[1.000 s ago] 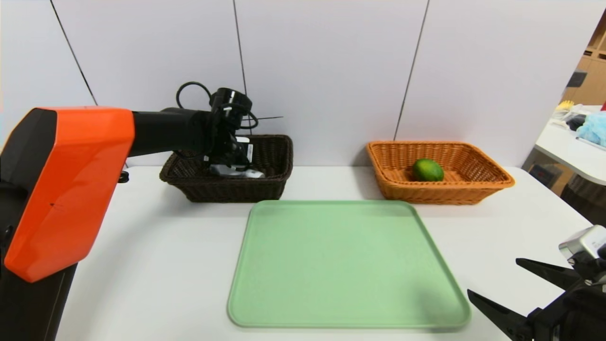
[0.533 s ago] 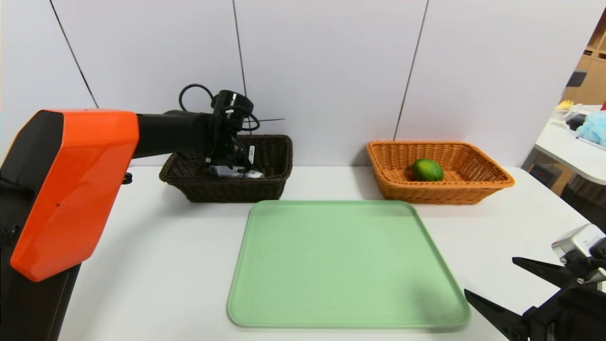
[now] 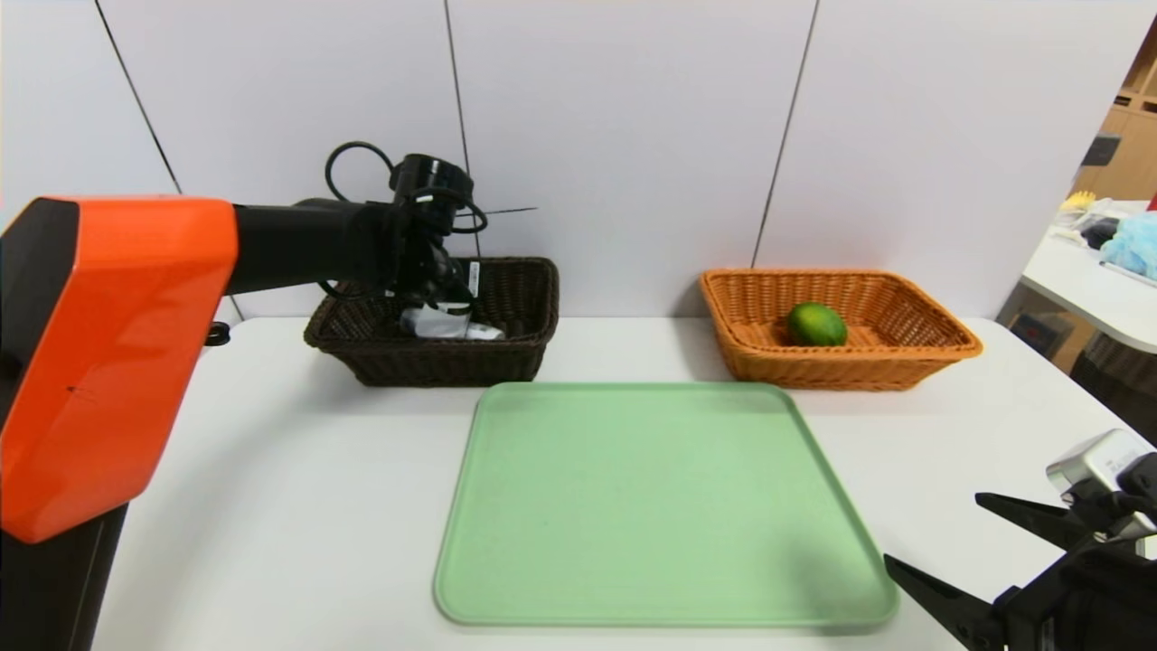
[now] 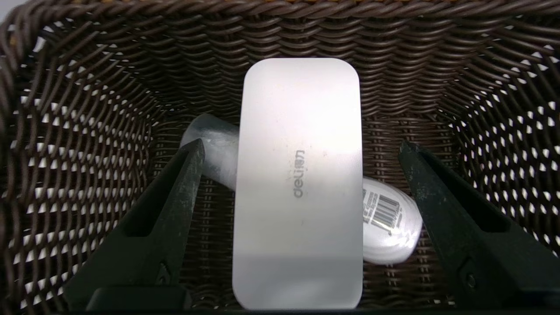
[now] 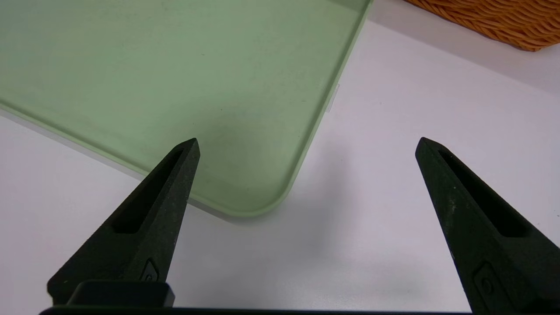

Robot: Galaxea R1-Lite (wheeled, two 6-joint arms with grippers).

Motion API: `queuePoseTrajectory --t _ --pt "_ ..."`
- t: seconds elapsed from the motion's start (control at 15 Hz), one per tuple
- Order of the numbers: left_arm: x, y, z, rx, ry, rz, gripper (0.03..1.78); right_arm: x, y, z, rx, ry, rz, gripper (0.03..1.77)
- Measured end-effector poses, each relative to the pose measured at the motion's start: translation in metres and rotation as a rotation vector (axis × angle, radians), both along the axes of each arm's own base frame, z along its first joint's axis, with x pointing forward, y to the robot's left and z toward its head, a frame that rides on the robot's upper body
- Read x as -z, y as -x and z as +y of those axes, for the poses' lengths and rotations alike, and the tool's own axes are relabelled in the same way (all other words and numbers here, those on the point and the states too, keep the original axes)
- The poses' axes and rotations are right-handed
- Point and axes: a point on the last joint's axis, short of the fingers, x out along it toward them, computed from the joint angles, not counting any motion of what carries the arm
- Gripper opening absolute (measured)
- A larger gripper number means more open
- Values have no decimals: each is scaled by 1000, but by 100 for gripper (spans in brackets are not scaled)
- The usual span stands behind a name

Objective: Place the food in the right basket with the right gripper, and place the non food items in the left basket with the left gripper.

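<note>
A silver rectangular case (image 4: 297,175) marked "deli" lies in the dark brown left basket (image 3: 425,366), on top of a white tube with a barcode (image 4: 385,223). My left gripper (image 4: 302,148) hovers open just over the case, one finger on each side and neither touching it; in the head view the left gripper (image 3: 441,294) sits over the basket. A green lime (image 3: 816,325) rests in the orange right basket (image 3: 904,357). At the table's front right corner my right gripper (image 3: 935,542) is open and holds nothing.
A pale green tray (image 3: 651,506) lies flat in the middle of the white table, bare; its near right corner (image 5: 262,205) is just ahead of the right gripper (image 5: 306,144). Grey wall panels stand close behind both baskets. A side table with clutter (image 3: 1112,244) is at the far right.
The left arm has lifted a little and shifted left over the dark basket; the silver case stays lying in it. The right gripper has stayed in place.
</note>
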Motion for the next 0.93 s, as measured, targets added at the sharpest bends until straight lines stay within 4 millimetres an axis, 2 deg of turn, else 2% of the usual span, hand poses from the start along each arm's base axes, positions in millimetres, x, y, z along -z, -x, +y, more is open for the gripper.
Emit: queuePoseTrajectory --t 0.13,0.33,0.73,0.93 --pt "-13 14 3 3 4 -11 160 0 0 0 3 2 1 170" --pt "-36 49 9 15 9 -23 163 -1 -1 0 10 3 -2 170" --pt "-67 141 38 37 31 -87 167 -11 -7 1 36 -4 -38 170" --pt "-69 189 57 29 30 -101 167 -15 -8 1 71 9 -54 170"
